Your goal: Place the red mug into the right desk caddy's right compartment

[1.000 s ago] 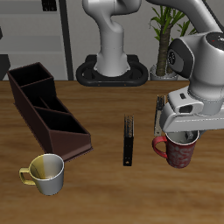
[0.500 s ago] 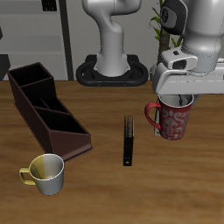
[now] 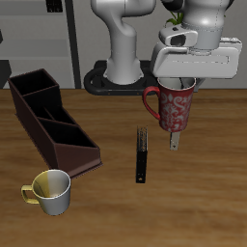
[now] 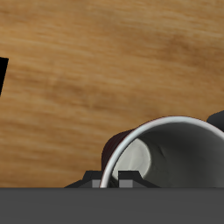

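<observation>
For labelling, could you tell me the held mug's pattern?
Red mug with pale speckles; clearest in the exterior view.

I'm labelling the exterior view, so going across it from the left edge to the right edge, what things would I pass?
Yellow-and-white mug → desk caddy → thin black object standing on the table → red mug, lifted in the gripper.
</observation>
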